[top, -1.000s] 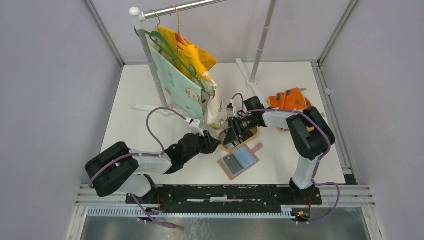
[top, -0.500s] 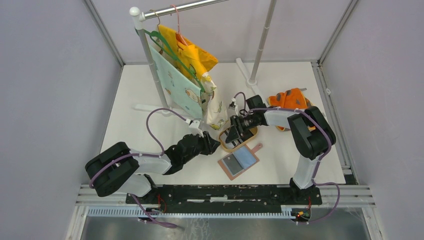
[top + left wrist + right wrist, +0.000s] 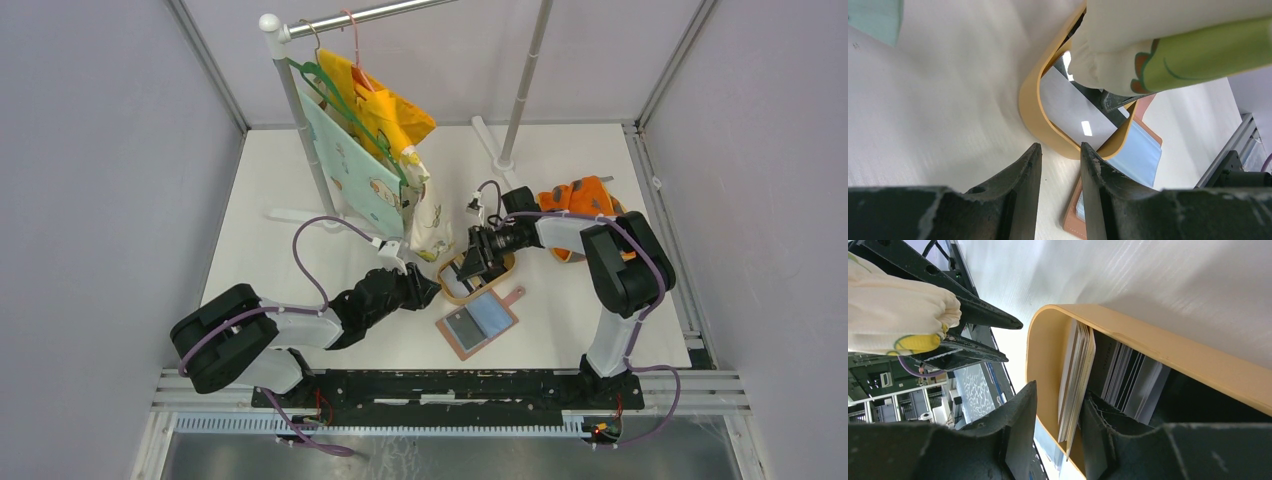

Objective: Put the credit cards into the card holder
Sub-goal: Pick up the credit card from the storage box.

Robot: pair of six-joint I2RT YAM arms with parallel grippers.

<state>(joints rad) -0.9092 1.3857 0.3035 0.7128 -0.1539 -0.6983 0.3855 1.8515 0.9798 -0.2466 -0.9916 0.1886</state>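
Credit cards [image 3: 1075,385]: thin, light, stiff, probably slick plastic. Stacked on edge inside tan oval dish [image 3: 1158,347]. Best pinched across the flat faces.
Right gripper [image 3: 1058,395]: straddling the stack, sliver of gap on one side; grip cannot be told.
Left gripper [image 3: 1060,150]: slightly parted, empty, just beside dish.
Card holder [image 3: 478,323]: open flat beside dish.
Card edges: clearest from right wrist; thin light strips from above.

Lab enclosure: grey panels [image 3: 100,200], aluminium rails [image 3: 700,392]
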